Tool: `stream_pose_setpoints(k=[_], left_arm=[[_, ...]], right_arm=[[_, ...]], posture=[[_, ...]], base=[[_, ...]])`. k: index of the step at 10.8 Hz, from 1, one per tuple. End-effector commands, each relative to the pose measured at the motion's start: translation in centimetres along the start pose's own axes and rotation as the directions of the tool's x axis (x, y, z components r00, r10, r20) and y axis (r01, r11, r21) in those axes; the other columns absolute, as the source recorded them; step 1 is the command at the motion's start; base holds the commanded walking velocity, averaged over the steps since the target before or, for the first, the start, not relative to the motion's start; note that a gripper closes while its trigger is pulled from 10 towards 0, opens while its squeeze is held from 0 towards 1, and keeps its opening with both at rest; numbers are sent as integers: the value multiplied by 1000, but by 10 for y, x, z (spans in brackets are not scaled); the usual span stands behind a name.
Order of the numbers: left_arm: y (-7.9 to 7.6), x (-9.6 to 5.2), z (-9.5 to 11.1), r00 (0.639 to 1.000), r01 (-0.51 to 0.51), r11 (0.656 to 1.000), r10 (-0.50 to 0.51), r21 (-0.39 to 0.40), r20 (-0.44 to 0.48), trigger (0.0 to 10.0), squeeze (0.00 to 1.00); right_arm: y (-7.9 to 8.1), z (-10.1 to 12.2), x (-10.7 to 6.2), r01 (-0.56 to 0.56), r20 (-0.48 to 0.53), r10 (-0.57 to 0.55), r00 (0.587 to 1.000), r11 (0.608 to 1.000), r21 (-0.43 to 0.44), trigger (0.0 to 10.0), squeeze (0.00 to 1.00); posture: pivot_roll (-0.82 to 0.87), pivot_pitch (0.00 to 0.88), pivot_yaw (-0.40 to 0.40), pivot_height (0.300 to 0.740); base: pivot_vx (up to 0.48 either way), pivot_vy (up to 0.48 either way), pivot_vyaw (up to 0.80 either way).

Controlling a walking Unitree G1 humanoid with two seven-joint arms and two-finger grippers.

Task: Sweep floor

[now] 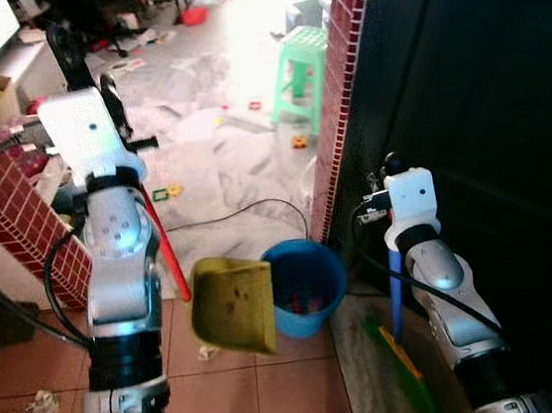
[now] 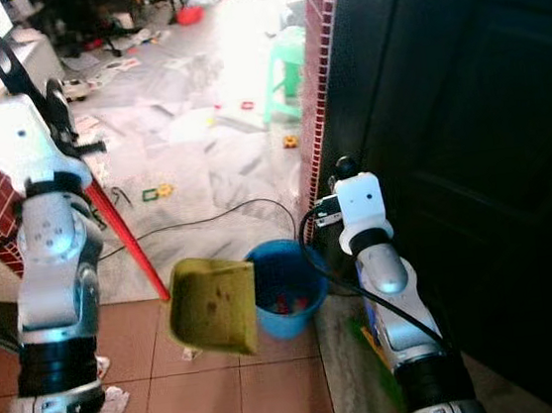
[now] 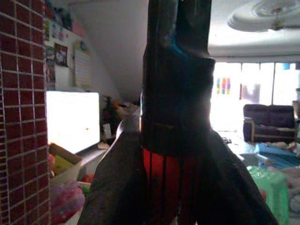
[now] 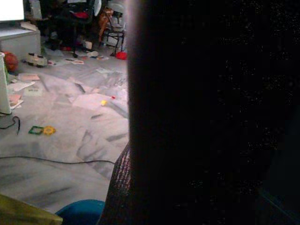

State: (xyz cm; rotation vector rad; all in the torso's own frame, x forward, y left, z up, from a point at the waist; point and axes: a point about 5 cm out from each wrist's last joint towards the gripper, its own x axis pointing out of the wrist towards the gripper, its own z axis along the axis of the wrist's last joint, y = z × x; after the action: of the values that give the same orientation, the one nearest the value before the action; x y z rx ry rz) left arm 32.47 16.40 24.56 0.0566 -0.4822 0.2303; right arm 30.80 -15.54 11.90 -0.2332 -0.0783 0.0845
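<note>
Dustpan: olive-yellow scoop, stained inside, just left of a blue bucket on the floor by the brick pillar, on a red handle. Left claw clamped on that handle. Right claw holds a blue broom handle; finger state cannot be told.

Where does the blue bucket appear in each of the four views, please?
Left eye view: bucket low and centre, right of the dustpan.
Right eye view: low centre, again right of the dustpan.
Left wrist view: not in it.
Right wrist view: just its blue rim at the bottom edge, beside a dustpan corner.
Shared landmark: the black cable on the floor beyond the bucket, also in the right wrist view.
</note>
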Motion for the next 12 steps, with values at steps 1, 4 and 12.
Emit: stream_pose_setpoints(k=[1,4,12], left_arm=[[2,6,14,998,-13,999,11,34,57,10000,0],[55,6,18,986,-158,965,142,208,90,10000,0],[52,-82,-80,936,-62,981,121,184,-331,10000,0]], right_arm=[[-4,5,2,12,31,-12,999,1000,-14,10000,0],[0,4,5,-10,20,10,1000,1000,-14,10000,0],[27,11,11,-280,28,278,960,951,132,10000,0]], posture=[[-24,24,7,740],[-4,17,3,740],[8,11,-21,740]], base=[[0,0,0],[0,0,0],[0,0,0]])
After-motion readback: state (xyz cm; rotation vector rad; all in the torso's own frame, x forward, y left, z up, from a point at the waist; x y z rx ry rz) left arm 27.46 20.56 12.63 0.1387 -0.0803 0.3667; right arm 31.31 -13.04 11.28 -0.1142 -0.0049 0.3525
